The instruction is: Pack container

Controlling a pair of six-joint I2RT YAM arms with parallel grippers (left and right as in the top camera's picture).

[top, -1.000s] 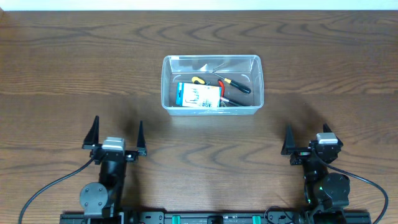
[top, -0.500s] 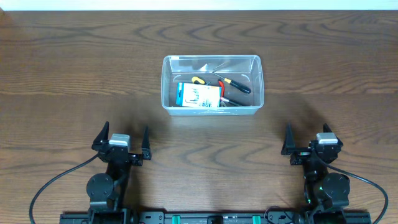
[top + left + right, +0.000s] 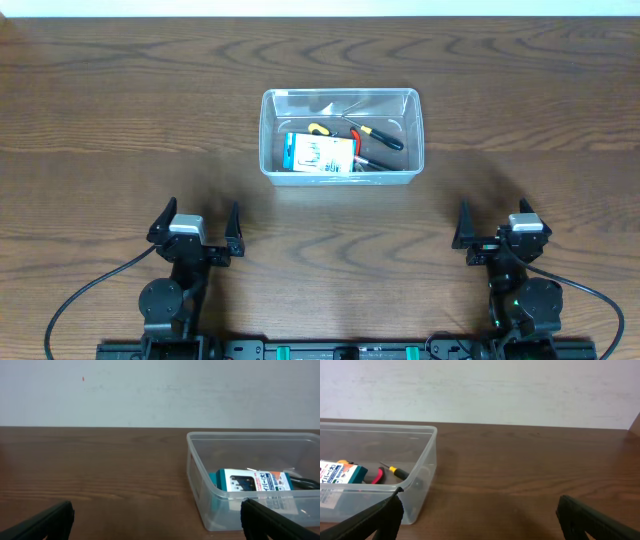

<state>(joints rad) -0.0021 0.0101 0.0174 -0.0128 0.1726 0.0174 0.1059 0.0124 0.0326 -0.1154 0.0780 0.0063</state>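
Overhead: the container [image 3: 265,140] sits on the wooden table [image 3: 120,120], centred between the arms and well apart from both. Inside lie a blue-and-white box [image 3: 318,154], a yellow-and-black screwdriver [image 3: 382,136] and a red-handled tool [image 3: 357,140]. No loose items show on the table. The left gripper [image 3: 200,212] and right gripper [image 3: 494,215] are held well above the table near their bases, each with its fingers spread wide and nothing between them.

Left wrist: fingers [image 3: 40,522] frame the bottom corners, apart. The container's near corner is ahead and to the right, with the box visible through the clear wall.

Right wrist: fingers [image 3: 370,520] are apart. The container is ahead and to the left, with the screwdriver tip and red handle near its right wall.

Handling judgement: thin clear plastic, likely light even when loaded. The walls are probably smooth and slightly flexible, so a squeeze across the body may slip or bow it. Pinching a wall just under the rim looks better. Loose contents may shift if it is tilted.

Surroundings: dark wood-grain tabletop, matte, flat. A plain pale wall [image 3: 150,390] stands behind it.
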